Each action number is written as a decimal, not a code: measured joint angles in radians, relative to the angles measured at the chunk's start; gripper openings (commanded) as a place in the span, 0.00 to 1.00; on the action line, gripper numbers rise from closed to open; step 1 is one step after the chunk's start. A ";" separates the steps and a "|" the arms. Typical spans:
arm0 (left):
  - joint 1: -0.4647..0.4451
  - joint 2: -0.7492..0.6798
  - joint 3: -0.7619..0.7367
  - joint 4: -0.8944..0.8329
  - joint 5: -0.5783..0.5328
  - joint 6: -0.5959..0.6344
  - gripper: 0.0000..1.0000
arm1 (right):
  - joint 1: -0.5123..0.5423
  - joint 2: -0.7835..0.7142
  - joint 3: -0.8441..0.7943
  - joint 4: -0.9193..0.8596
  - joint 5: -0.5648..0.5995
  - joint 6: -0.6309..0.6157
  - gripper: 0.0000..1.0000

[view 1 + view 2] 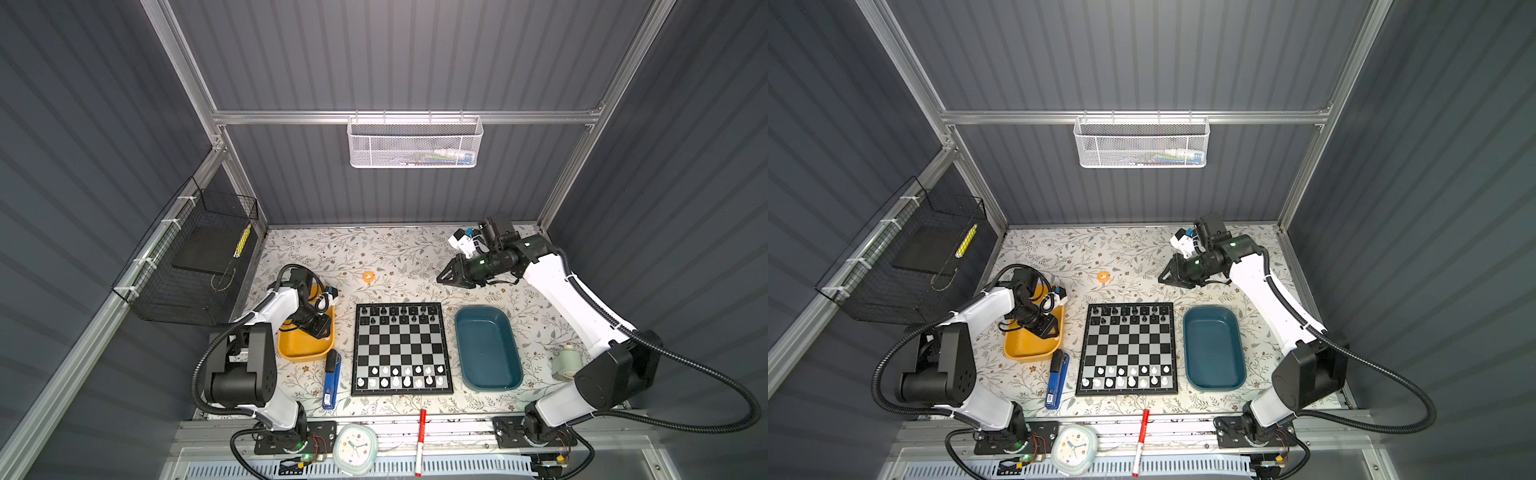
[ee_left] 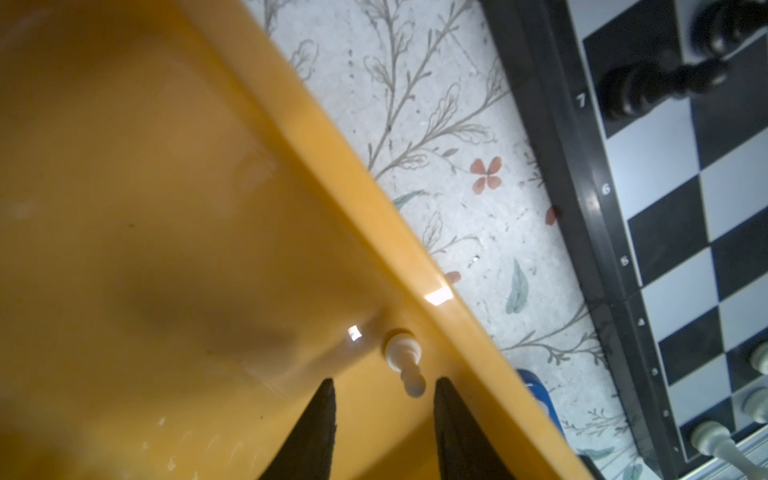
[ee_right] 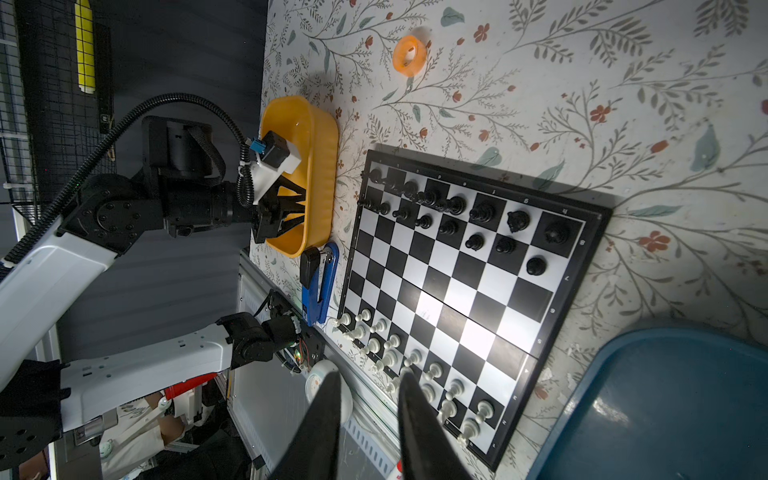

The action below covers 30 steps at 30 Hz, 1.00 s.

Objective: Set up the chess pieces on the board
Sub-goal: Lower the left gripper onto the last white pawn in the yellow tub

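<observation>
1. Broadly, the floral surface carries the whole scene. A black wire basket hangs on the left wall and a white mesh basket on the back wall.
2. The board lies flat in the middle of the surface, between two trays and touching neither.
3. The teal tray lies just right of the board, its long side along the board's edge.
4. The yellow tray sits left of the board, beside its far half, and the left arm reaches down into it.
5. The left gripper is inside the yellow tray, low over the floor by the wall nearest the board. Its jaws stand moderately apart and hold nothing.
6. The right gripper hovers over bare surface behind the board's far-right corner, well apart from it. The right wrist view shows only a narrow gap between the jaws, with nothing in it.
7. A clock and a red marker rest on the front rail. A blue stapler lies just left of the board's near half.
8. An orange tape ring lies behind the board.
9. The black pieces stand on the board's two far rows and the white pieces on its two near rows.
10. A white pawn stands upright on the yellow tray's floor, close to the wall. Its head is between the left gripper's fingertips, ungripped.
</observation>
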 measured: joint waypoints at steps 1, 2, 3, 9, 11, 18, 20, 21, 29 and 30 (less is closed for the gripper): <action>0.000 0.000 -0.002 0.000 0.000 0.000 0.41 | 0.000 0.000 0.000 0.000 0.000 0.000 0.27; 0.000 0.000 -0.004 0.001 0.000 0.001 0.41 | 0.000 0.000 0.000 0.000 0.000 0.000 0.27; 0.000 0.000 -0.007 0.003 0.000 0.004 0.41 | 0.000 0.000 0.000 0.000 0.000 0.000 0.27; 0.000 0.000 -0.013 0.011 0.000 0.008 0.40 | 0.000 0.006 0.005 -0.006 0.002 0.000 0.27; 0.000 0.000 -0.014 0.016 0.000 0.007 0.39 | 0.000 0.008 0.005 -0.008 0.002 0.000 0.27; 0.000 0.000 -0.017 0.031 0.000 0.007 0.37 | 0.000 0.011 0.005 -0.018 0.003 -0.001 0.27; 0.000 0.000 -0.017 0.030 0.000 0.007 0.37 | 0.000 0.011 0.005 -0.020 0.002 -0.001 0.27; 0.000 0.000 -0.017 0.030 0.000 0.008 0.37 | 0.000 0.012 0.006 -0.021 0.003 -0.002 0.27; -0.006 0.000 -0.017 0.025 0.016 0.011 0.37 | 0.000 0.018 0.018 -0.026 0.002 -0.005 0.27; -0.008 0.000 -0.017 0.024 0.016 0.011 0.37 | 0.000 0.018 0.018 -0.026 0.003 -0.005 0.27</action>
